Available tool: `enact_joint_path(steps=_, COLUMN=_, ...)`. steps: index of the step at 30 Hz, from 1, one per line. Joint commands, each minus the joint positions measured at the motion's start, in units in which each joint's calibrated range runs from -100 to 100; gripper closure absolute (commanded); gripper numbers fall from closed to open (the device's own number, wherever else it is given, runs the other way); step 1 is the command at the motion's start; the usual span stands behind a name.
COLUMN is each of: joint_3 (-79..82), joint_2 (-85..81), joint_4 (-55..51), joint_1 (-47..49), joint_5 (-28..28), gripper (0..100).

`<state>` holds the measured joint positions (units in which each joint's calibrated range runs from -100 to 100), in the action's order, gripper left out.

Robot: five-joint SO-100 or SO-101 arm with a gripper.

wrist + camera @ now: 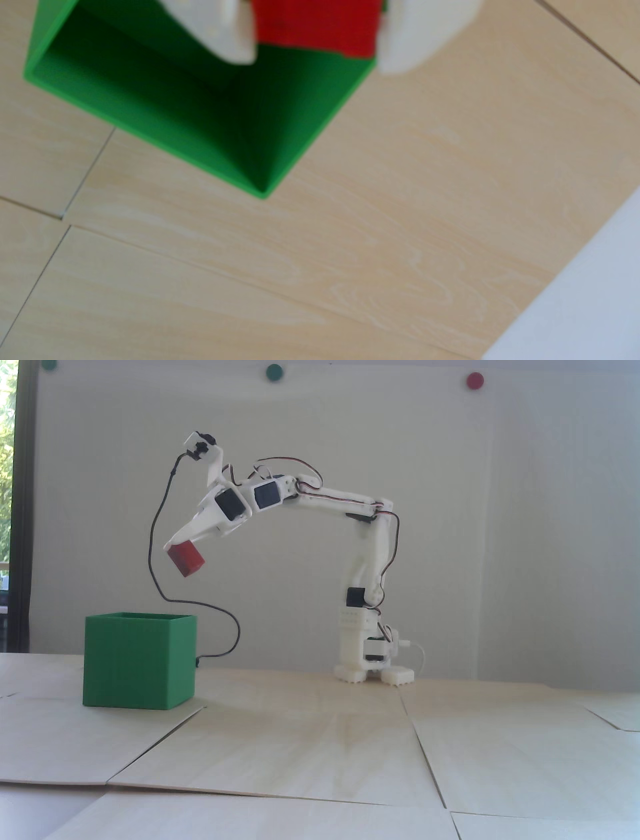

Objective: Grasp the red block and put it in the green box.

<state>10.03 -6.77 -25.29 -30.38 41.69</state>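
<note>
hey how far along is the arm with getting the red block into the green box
The grasp looks done: the gripper is shut on the red block, holding it tilted in the air. In hand is the carry; the block hangs above the green box, near its right edge in the fixed view. Left: centre it over the opening and release.

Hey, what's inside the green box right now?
Nothing shows inside the green box: the wrist view shows bare green walls running down into shadow. The hand and the red block it holds cover the upper part of the opening, so that part stays unseen.
</note>
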Motion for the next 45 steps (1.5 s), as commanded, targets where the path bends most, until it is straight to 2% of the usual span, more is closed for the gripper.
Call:
enact_joint_path(steps=1, joint_3=-0.98, joint_2=-6.14, joint_4=0.08, joint_1=-1.35, joint_5=0.22, gripper=98)
enact_joint_path(steps=9, joint_3=-12.95, joint_2=1.04, joint_4=-7.26, joint_1=-5.69, joint_5=0.06, gripper=98)
enact_joint_path(steps=15, joint_3=-17.57, joint_2=4.44, joint_4=-7.34, joint_1=-6.25, joint_5=-0.20, gripper=98)
enact_joint_path(steps=27, joint_3=-18.19, joint_2=4.44, joint_4=-7.00, joint_1=0.26, joint_5=-0.31, gripper=98)
enact_joint_path(steps=35, joint_3=-17.84, joint_2=5.15, joint_4=1.26, joint_1=2.11, joint_5=-0.31, gripper=98)
enact_joint_path(steps=45, joint_3=-18.19, joint_2=5.23, joint_4=2.44, joint_1=-1.75, joint_5=-0.31, gripper=98)
